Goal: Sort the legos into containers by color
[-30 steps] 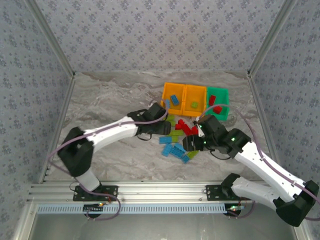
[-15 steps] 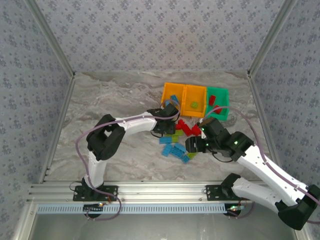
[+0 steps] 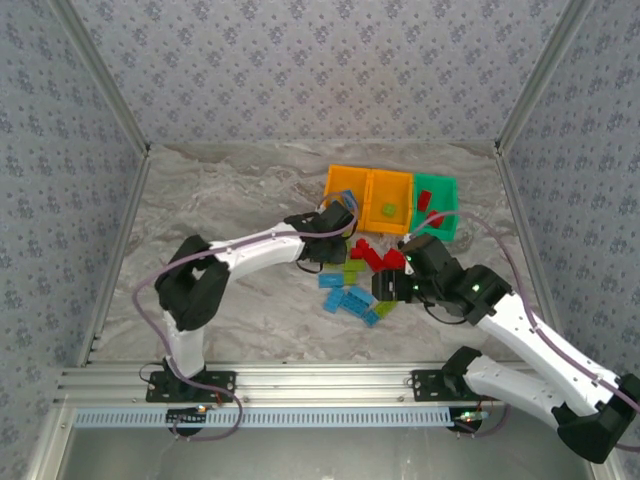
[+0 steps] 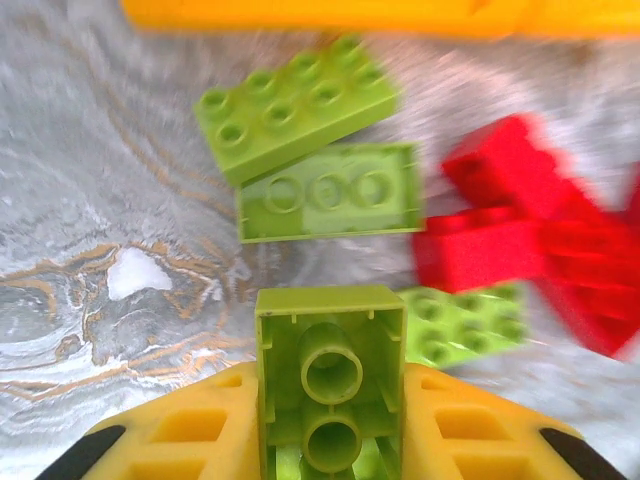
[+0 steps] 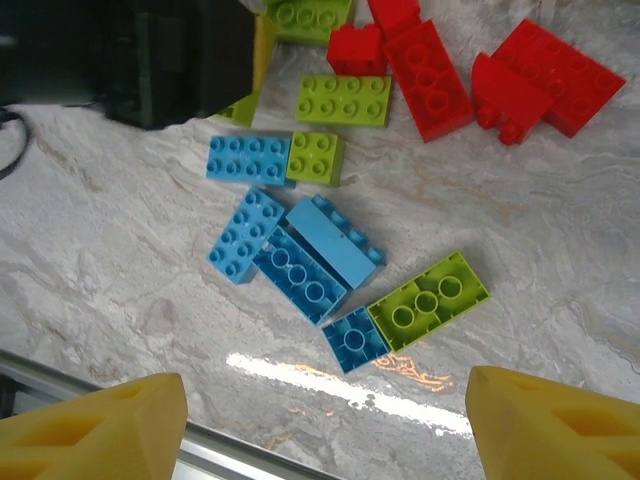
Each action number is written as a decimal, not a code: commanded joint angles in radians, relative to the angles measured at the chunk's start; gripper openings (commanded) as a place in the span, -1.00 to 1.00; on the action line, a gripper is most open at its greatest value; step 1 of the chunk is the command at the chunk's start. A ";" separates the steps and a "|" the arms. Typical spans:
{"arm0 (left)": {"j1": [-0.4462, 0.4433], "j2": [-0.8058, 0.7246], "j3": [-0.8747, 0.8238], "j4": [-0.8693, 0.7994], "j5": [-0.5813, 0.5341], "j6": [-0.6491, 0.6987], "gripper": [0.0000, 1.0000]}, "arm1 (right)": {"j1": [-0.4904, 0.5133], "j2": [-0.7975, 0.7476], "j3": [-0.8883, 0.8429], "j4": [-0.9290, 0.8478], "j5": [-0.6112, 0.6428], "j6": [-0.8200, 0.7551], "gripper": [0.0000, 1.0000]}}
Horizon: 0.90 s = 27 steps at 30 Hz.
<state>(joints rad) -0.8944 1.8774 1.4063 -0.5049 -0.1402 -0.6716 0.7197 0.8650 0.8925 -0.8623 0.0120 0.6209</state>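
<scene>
Near the back edge of the marble-patterned tabletop (image 3: 220,200), a little right of centre, three small open-topped rectangular plastic bins stand edge to edge in a row. The left orange bin (image 3: 347,172) has a light blue brick (image 3: 348,197) in it, the middle orange bin (image 3: 392,176) has a lime green piece (image 3: 388,210), and the green bin (image 3: 438,181) has red pieces (image 3: 428,208). Just in front of the row's near edge lies the loose heap of small studded plastic bricks (image 3: 360,275), with red ones nearest the row, lime green beside them and light blue farthest from it. The left gripper (image 3: 335,224) hangs just in front of the left orange bin's near corner. The left wrist view shows it clamped on a lime green brick (image 4: 330,370) whose hollow underside faces the camera. Ahead of that brick, two more lime green bricks (image 4: 300,105) lie touching, just short of the orange bin wall (image 4: 300,12), with red bricks (image 4: 500,240) close on their right. The right gripper (image 3: 388,290) hovers over the side of the heap farthest from the row. Its yellow fingers (image 5: 100,430) are spread wide with nothing between them, above the light blue cluster (image 5: 295,255). Left of the row, bare marble runs open to the patterned side wall (image 3: 90,150). The green bin sits near the aluminium frame post (image 3: 515,205) on the right.
</scene>
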 commanded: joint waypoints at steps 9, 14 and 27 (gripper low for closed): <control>-0.046 0.179 0.457 0.111 -0.112 0.284 -0.37 | -0.005 -0.179 -0.037 0.035 0.149 0.115 0.54; -0.022 0.477 0.891 0.000 -0.116 0.337 -0.37 | -0.003 -0.184 -0.032 -0.025 0.124 0.138 0.54; -0.010 0.695 1.344 -0.166 -0.016 0.458 0.07 | 0.000 -0.210 -0.056 -0.013 0.112 0.163 0.54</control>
<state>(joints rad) -0.8886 2.6396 2.7060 -0.6304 -0.1917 -0.2703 0.7197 0.6567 0.8536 -0.8795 0.1268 0.7605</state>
